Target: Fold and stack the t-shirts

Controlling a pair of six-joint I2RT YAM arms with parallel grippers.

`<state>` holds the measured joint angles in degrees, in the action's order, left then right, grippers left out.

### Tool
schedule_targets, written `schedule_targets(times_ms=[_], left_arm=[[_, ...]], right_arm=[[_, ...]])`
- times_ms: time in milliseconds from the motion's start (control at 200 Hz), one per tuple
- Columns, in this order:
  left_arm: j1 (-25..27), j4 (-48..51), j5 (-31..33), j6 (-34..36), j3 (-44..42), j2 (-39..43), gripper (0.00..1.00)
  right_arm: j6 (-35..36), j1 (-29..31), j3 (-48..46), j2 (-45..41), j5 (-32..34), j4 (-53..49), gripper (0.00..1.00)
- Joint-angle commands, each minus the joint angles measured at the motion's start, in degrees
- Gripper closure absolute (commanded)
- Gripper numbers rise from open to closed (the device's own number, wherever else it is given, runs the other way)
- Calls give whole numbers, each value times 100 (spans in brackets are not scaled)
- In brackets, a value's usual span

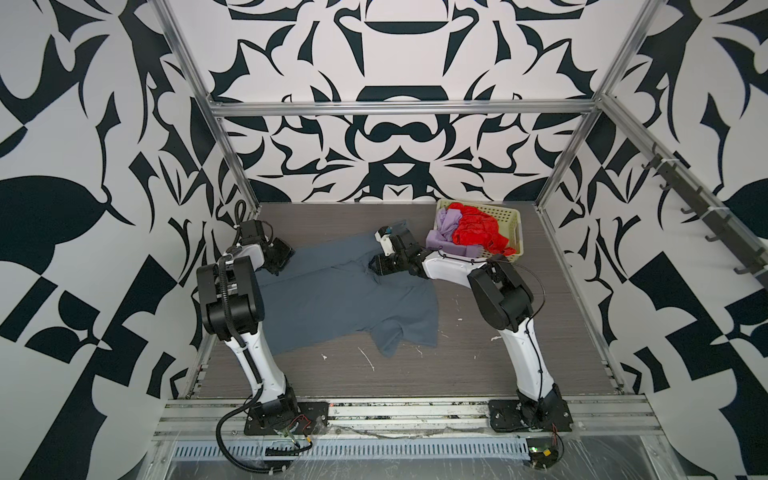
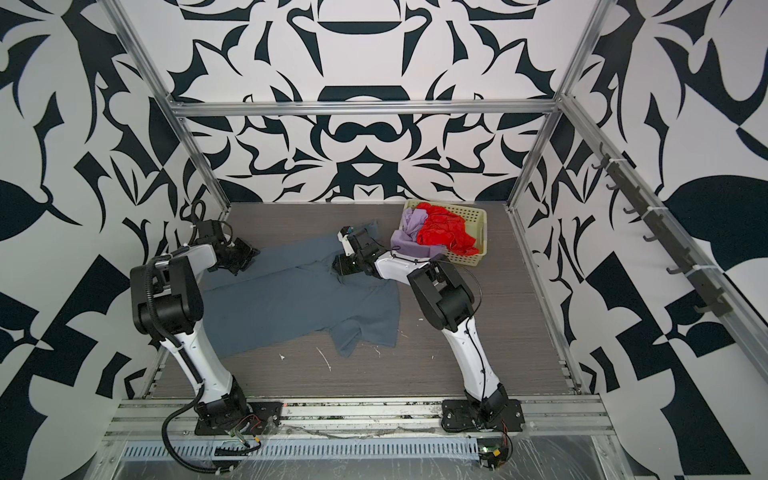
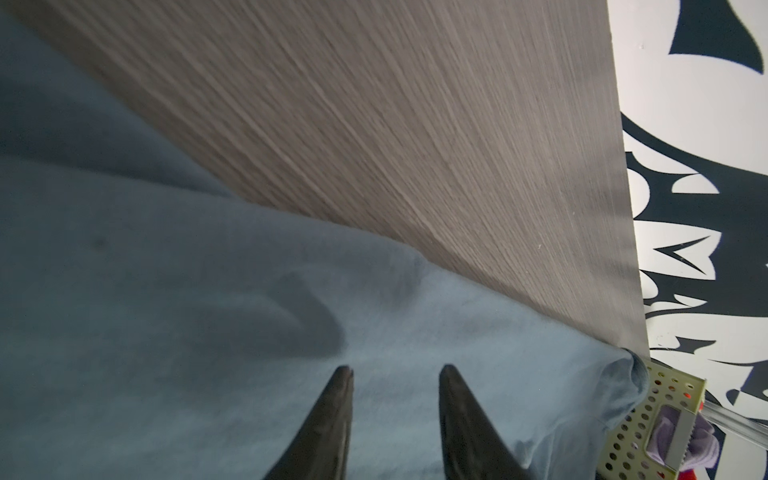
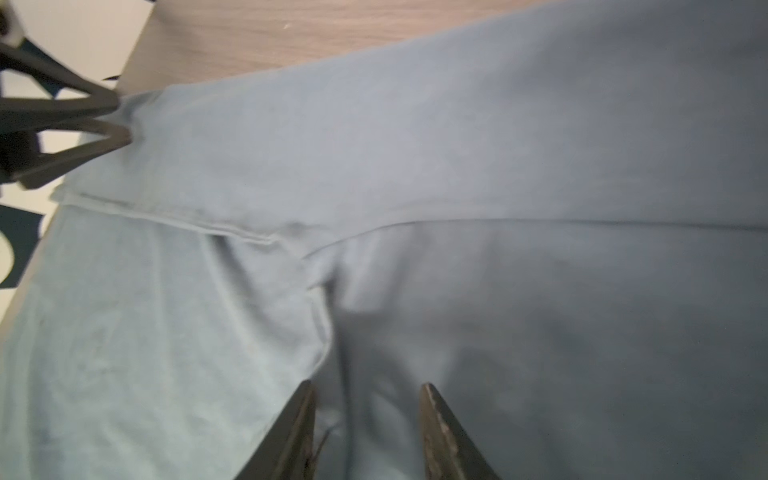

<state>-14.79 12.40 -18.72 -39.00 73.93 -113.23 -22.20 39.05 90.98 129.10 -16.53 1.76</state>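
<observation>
The blue-grey shirt (image 1: 332,299) lies spread over the middle of the worktop (image 1: 478,361). Its long axis runs across from the left arm's side toward the right, with 1 sleeve (image 1: 388,338) flopped out on the near edge and a band of cloth doubled over along the far edge. The left tool (image 3: 397,370) sits at the shirt's far-left corner, tips on or just above the cloth. Its jaws stand part-way apart with smooth cloth showing between them, so it looks open and empty. The right tool (image 4: 365,386) hangs over the cloth further right, in from the far edge, beside a seam (image 4: 257,239) where 2 layers meet. Its jaws are likewise apart over creased cloth, with nothing caught that I can see. Both tools therefore sit toward the shirt's far long edge, and the body of the shirt lies toward the near side from each. I judge the next move to be a fold of that edge toward the near side, which needs both tools to take it together. The red shirt (image 1: 473,228) and the lilac shirt (image 1: 446,239) sit bunched in the basket (image 1: 509,216) at the far right, just beside the right arm, the nearer one to them.
</observation>
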Motion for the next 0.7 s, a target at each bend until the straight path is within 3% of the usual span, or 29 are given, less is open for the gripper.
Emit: schedule_targets(times_ms=[0,185,395,695], left_arm=[[-96,-10,-125,-19,52,-15,62],[-219,-89,-261,-99,-43,113,62],[-244,38,-36,71,-209,543,62],[-243,431,784,296,-343,668,60]], right_arm=[[-203,404,-100,-245,-245,333,58],[-98,543,-294,-529,-263,347,59],[373,209,-140,-939,206,25,54],[141,-367,1018,39,549,-480,56]])
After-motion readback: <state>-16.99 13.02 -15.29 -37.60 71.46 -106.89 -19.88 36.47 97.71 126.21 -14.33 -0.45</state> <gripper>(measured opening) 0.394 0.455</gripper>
